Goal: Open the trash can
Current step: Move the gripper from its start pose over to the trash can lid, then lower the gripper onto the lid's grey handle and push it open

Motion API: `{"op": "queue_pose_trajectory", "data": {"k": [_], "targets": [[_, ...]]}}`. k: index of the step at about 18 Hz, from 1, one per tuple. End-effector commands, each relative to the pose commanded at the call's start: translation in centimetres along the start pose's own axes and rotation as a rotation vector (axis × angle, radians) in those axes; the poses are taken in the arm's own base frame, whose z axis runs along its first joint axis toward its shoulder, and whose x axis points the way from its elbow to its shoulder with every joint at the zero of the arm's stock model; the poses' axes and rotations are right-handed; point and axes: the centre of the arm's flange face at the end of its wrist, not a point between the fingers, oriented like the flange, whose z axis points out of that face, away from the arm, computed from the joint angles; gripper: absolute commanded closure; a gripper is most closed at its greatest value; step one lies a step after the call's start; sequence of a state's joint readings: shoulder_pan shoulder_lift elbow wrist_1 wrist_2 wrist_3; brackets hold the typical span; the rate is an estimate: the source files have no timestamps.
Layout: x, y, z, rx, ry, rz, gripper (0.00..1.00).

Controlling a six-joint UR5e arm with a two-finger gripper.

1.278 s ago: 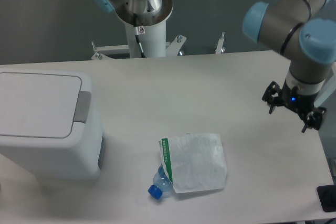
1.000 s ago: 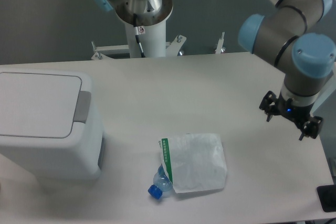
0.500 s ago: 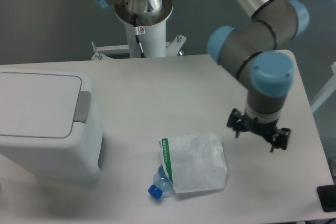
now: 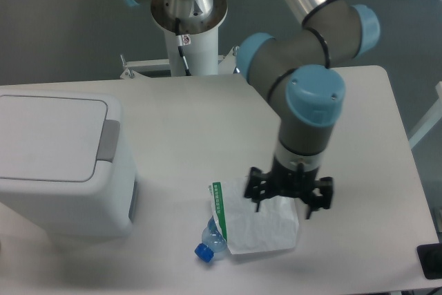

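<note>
We find the trash can (image 4: 62,164) at the left edge of the table (image 4: 207,122), its long axis running left to right, with the grey push tab (image 4: 108,140) facing right toward the table's middle. It is a boxy white plastic bin with rounded corners; the flat rectangular lid lies shut. The gripper (image 4: 291,197) hangs over the right part of a white plastic bag (image 4: 248,229) with a green strip, well apart from the can, fingers spread and holding nothing. A blue-capped bottle (image 4: 208,245) protrudes from under the bag.
</note>
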State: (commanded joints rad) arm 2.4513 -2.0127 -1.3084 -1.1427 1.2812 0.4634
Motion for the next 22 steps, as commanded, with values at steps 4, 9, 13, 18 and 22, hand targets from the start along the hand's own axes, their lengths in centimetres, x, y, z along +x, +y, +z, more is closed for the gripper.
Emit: {"op": "queue_pose_trajectory", "data": {"k": [4,9,13,18,22], "targets": [[3.5,1.9,-2.4,0.007,0.115,-0.016,0.0],[8.0,3.4,-4.6,0.009,0.161,0.015,0.0],[11.1,3.9,-7.5,0.025,0.217,-0.01,0.0],[11.8,3.9,-8.3,0.044,0.235,-0.011,0.0],[12.5,4.0,-8.7,0.043,0.233,-0.068,0.0]]}}
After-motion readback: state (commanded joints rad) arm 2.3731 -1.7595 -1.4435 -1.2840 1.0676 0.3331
